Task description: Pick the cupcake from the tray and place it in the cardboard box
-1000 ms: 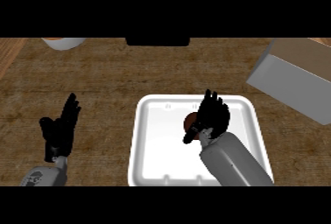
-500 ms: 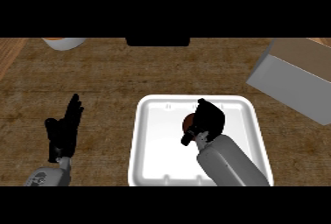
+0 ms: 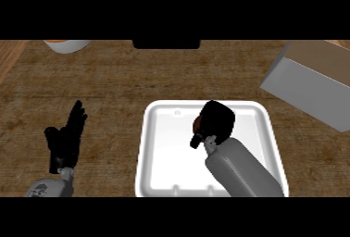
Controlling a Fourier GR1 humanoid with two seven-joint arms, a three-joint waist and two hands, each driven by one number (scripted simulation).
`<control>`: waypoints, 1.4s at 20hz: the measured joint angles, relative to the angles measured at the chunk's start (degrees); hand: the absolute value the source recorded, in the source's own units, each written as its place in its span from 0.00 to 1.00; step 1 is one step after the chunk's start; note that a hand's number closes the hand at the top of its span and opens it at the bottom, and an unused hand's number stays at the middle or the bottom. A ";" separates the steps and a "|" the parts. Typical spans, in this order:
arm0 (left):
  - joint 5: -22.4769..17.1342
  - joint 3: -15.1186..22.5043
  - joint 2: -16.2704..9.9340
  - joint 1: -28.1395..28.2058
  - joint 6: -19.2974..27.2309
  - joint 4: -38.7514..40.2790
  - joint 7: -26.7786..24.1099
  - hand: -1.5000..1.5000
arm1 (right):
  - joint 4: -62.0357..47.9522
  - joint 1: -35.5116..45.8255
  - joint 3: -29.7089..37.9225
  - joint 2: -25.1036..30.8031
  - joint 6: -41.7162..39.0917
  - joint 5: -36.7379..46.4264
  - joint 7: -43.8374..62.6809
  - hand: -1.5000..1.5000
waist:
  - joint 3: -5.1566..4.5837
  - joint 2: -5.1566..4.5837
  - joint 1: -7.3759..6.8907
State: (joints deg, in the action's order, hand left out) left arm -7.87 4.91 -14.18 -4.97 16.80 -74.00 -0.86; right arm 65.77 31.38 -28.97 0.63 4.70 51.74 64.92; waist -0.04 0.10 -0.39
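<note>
On a brown wooden counter (image 3: 137,78), the right hand (image 3: 215,121) curls around the cupcake (image 3: 197,123) in the white tray (image 3: 160,152). The cupcake is likely soft and crushable, best held around its base. The left hand (image 3: 66,139) rests open.

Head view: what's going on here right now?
The right hand is over the white tray, fingers curled down around the cupcake, of which only a brown sliver shows at the hand's left edge. Whether it is off the tray's floor cannot be told. The cardboard box sits at the counter's upper right, with nothing placed in it that can be seen. The left hand rests open on the left, fingers up.
</note>
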 measured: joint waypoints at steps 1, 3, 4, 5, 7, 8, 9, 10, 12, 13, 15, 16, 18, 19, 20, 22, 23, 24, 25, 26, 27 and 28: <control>0.19 -0.19 -0.17 -0.24 0.10 -0.41 0.69 0.50 | -0.54 0.63 0.45 -0.02 -0.06 0.27 -0.12 1.00 | 0.00 -0.01 -0.02; 0.45 -0.66 0.20 -0.53 -0.26 0.22 0.47 0.50 | 0.52 0.19 0.84 -0.09 -0.41 1.55 -0.78 1.00 | 0.01 -0.03 0.13; 0.63 -0.80 0.55 -0.21 -0.36 0.68 -0.29 0.50 | 2.80 -1.31 0.37 0.58 -1.33 1.77 -1.66 1.00 | 0.02 -0.02 0.25; 0.62 -1.00 0.55 0.17 -0.60 0.80 -0.53 0.50 | 4.55 -3.08 -0.42 1.41 -2.04 1.72 -3.28 1.00 | 0.02 0.01 0.36; 0.81 -1.11 0.80 0.20 -0.27 0.39 -0.45 0.50 | 8.25 -6.77 -2.30 3.80 -3.98 0.63 -7.36 1.00 | 0.02 0.08 0.67; 0.66 -1.50 0.47 -0.12 -0.40 0.46 -0.06 0.50 | 10.22 -8.24 -3.61 4.83 -5.15 0.19 -9.05 1.00 | 0.02 0.13 0.82; 0.71 -1.75 0.33 -0.18 -0.44 0.68 -0.24 0.50 | 12.14 -9.56 -4.42 6.32 -6.08 -0.27 -11.01 1.00 | 0.02 0.15 0.88; 0.82 -1.83 0.28 -0.48 -0.36 0.63 0.22 0.50 | 14.48 -10.95 -5.38 7.51 -7.10 -0.44 -12.25 1.00 | 0.02 0.15 0.94; 0.28 -2.59 -0.38 -0.44 -1.35 0.64 0.47 0.50 | 20.38 -13.76 -6.40 10.67 -9.02 -0.55 -13.98 1.00 | 0.03 0.15 1.02; 0.39 -2.70 -0.41 -0.72 -1.24 0.44 1.01 0.50 | 23.52 -14.39 -6.50 11.85 -10.33 -0.53 -14.11 1.00 | 0.03 0.14 1.03; 0.60 -2.71 0.07 -0.87 -1.24 0.69 0.94 0.50 | 29.11 -15.91 -6.65 14.05 -11.95 -0.09 -14.55 1.00 | 0.03 0.13 1.02; 0.75 -2.71 0.41 -0.97 -1.13 1.05 0.68 0.50 | 32.20 -16.22 -6.92 14.66 -13.15 0.37 -13.98 1.00 | 0.03 0.13 1.04; 1.18 -2.39 0.34 -0.39 -1.04 -0.33 1.56 0.50 | 38.42 -16.49 -6.32 16.11 -15.85 0.51 -12.94 1.00 | 0.02 0.17 0.96; 1.20 -2.39 0.45 -0.26 -1.06 -0.57 1.73 0.50 | 41.41 -16.65 -5.88 16.76 -16.88 0.67 -12.48 1.00 | 0.02 0.17 0.95; 1.25 -2.59 0.36 0.02 -1.23 -0.31 1.20 0.50 | 44.63 -16.64 -5.40 17.27 -17.90 0.81 -11.80 1.00 | 0.02 0.18 1.00; 1.62 -2.54 0.69 0.20 -0.90 -0.17 1.06 0.50 | 51.09 -16.17 -4.32 17.49 -20.14 0.86 -10.14 1.00 | 0.00 0.22 1.09; 1.77 -2.40 0.72 -0.06 -0.72 -0.79 1.95 0.50 | 53.84 -16.10 -3.40 17.74 -20.83 0.85 -9.84 1.00 | 0.00 0.23 1.07; 1.66 -2.59 0.55 -0.14 -1.04 -0.66 1.94 0.50 | 56.73 -15.80 -2.55 17.74 -21.61 0.97 -9.22 1.00 | 0.00 0.23 1.12; 1.76 -2.79 0.63 -0.66 -0.99 -0.23 1.98 0.50 | 59.10 -15.45 -1.42 17.97 -22.82 0.82 -8.95 1.00 | -0.01 0.21 1.09; 1.61 -3.13 0.69 -1.23 -1.35 0.77 1.51 0.50 | 61.31 -14.72 -0.64 17.72 -24.08 0.86 -8.31 1.00 | -0.01 0.18 1.11; 1.54 -3.35 0.48 -1.46 -1.64 0.80 1.73 0.50 | 63.30 -14.26 1.04 17.94 -25.47 0.18 -8.18 1.00 | -0.03 0.16 1.04; 1.78 -3.10 0.72 -1.11 -1.49 0.31 1.87 0.50 | 65.04 -13.85 2.75 18.13 -26.53 -0.40 -8.04 1.00 | -0.02 0.16 0.96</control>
State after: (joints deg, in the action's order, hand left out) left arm -6.09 1.81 -13.45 -6.08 15.30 -73.69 1.01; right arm 130.81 17.53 -26.22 18.76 -21.82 51.34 56.88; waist -0.06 0.26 0.56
